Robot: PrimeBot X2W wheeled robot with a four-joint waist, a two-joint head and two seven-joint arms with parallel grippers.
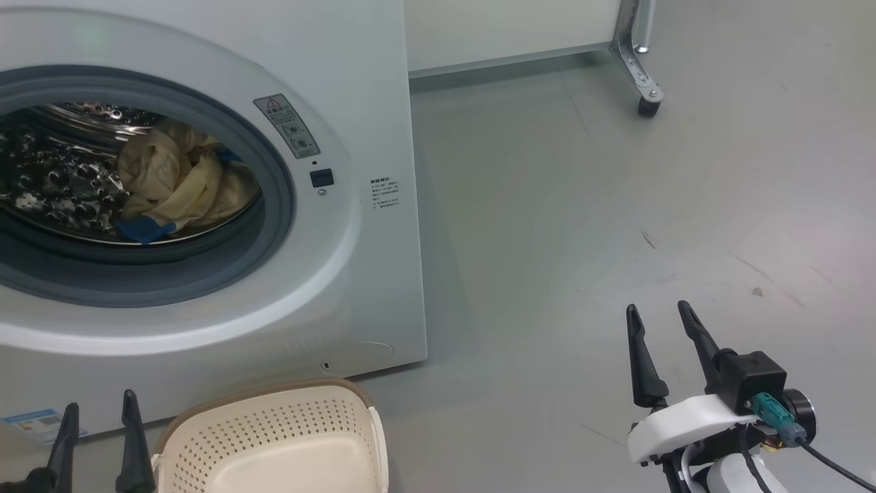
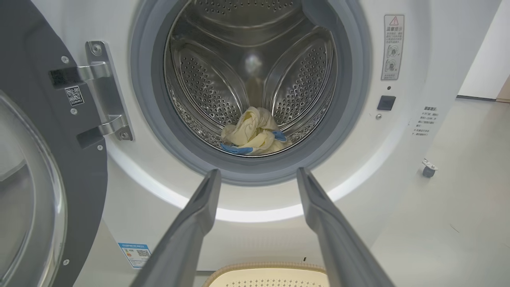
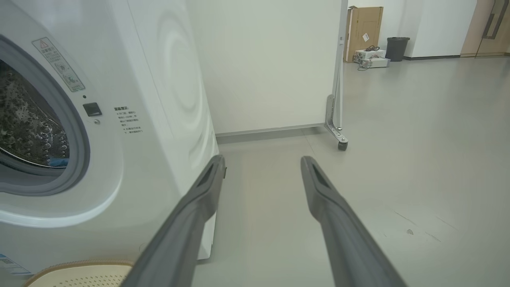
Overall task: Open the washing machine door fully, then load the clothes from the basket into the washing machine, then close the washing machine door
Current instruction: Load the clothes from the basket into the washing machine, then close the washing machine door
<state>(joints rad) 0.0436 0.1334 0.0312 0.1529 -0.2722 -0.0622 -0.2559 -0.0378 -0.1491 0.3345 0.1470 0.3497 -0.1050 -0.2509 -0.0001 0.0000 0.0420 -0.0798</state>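
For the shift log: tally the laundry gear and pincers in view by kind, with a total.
washing machine: 1
washing machine door: 1
basket: 1
heap of clothes: 1
pincers: 2, left pincer and right pincer
Total: 6

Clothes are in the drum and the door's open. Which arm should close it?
Left, probably. The washing machine door hangs open on the left, near the open left pincer; the open right pincer is over floor right of the machine.
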